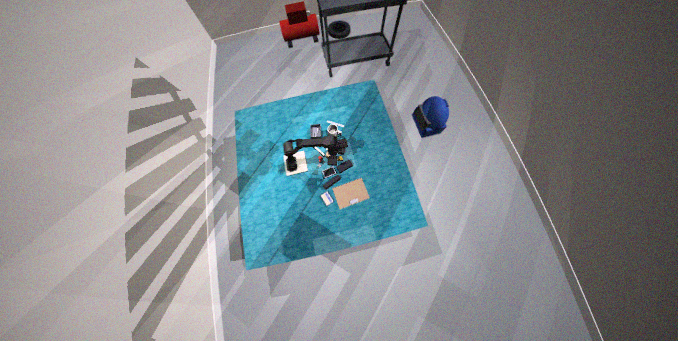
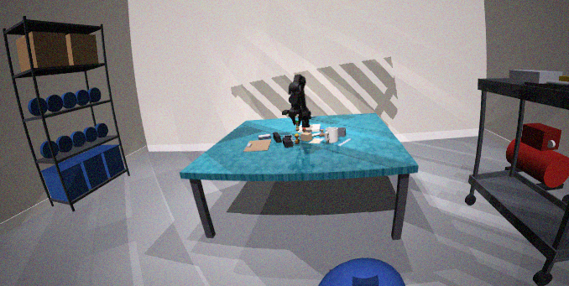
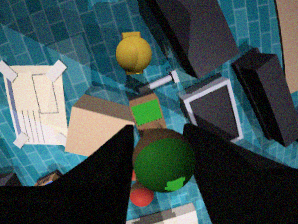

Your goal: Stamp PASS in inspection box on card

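My gripper (image 2: 297,122) (image 3: 158,131) is shut on a stamp (image 3: 164,162) with a green knob and a wooden body with a green patch; its lettering does not show. It is held above the table, between the ink pad and the card. The dark ink pad (image 1: 329,172) (image 3: 214,111) in a light frame lies to the right of the stamp in the wrist view. The cream card (image 2: 316,141) (image 3: 22,95) lies at the left there, its corners taped, with the outlined inspection box (image 3: 36,95) in its upper part. No print shows in the box. In the top view the arm hides the card.
A tan block (image 3: 95,130) stands between card and stamp. A yellow-knobbed item (image 3: 133,52), a bolt (image 3: 160,81) and a red-knobbed stamp (image 3: 141,196) are nearby. Dark blocks (image 1: 345,166) (image 1: 331,182) flank the pad. A mug (image 1: 332,130) (image 2: 332,134) and a brown board (image 1: 351,193) (image 2: 257,146) are farther out.
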